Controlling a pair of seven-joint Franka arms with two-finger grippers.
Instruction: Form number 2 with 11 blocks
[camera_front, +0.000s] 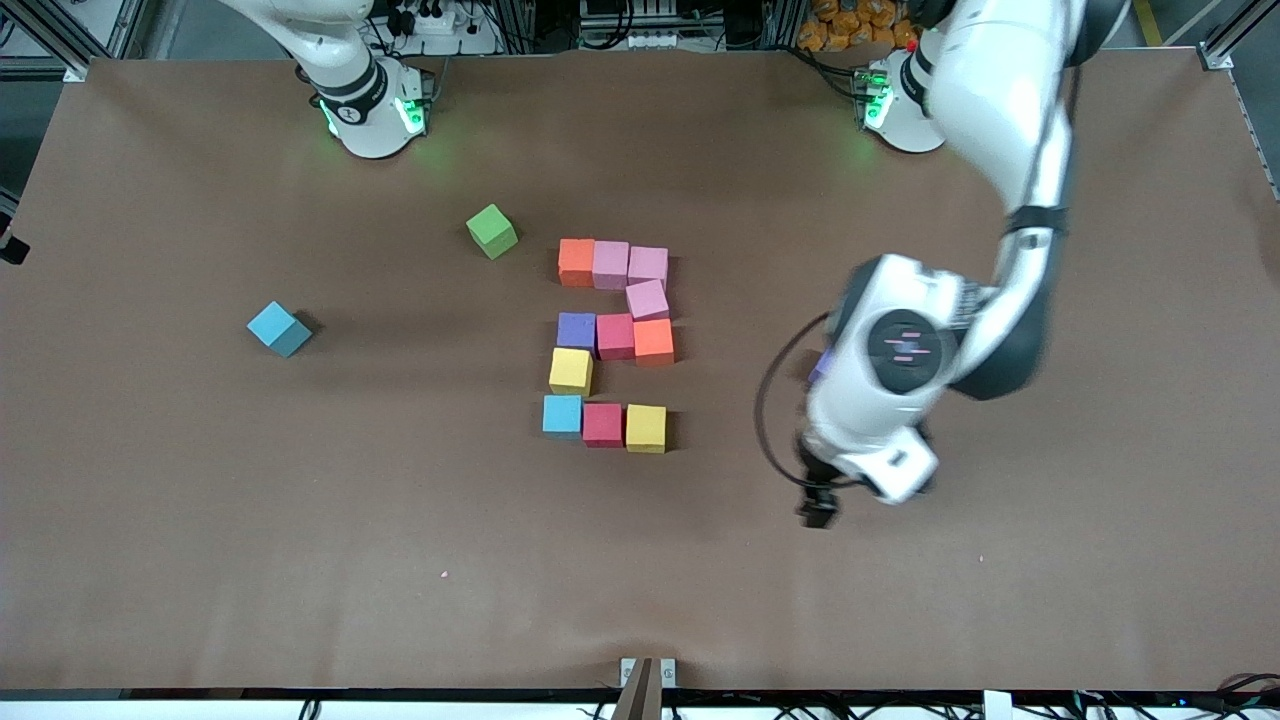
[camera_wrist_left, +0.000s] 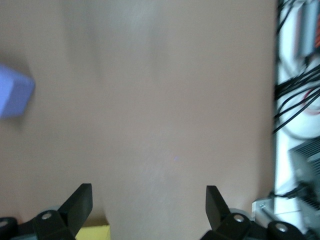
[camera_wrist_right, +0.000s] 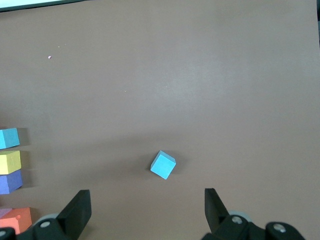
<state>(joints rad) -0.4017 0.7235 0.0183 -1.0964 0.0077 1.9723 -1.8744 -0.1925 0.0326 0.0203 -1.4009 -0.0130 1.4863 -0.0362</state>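
The number 2 (camera_front: 611, 340) lies in the middle of the table, made of blocks. Its rows run orange (camera_front: 576, 262), pink, pink; one pink (camera_front: 647, 299); purple (camera_front: 576, 330), red, orange; one yellow (camera_front: 570, 371); light blue (camera_front: 562, 414), red, yellow (camera_front: 646, 428). My left gripper (camera_front: 815, 510) (camera_wrist_left: 149, 205) hangs open and empty over bare table toward the left arm's end of the digit. The digit's yellow corner block (camera_wrist_left: 92, 232) shows by one finger. My right gripper (camera_wrist_right: 147, 210) is open and empty, high over the table, out of the front view.
A loose light blue cube (camera_front: 279, 329) (camera_wrist_right: 163, 165) lies toward the right arm's end. A green cube (camera_front: 492, 231) sits farther from the front camera than the digit. A purple cube (camera_front: 820, 368) (camera_wrist_left: 12, 90) peeks out beside the left arm's hand.
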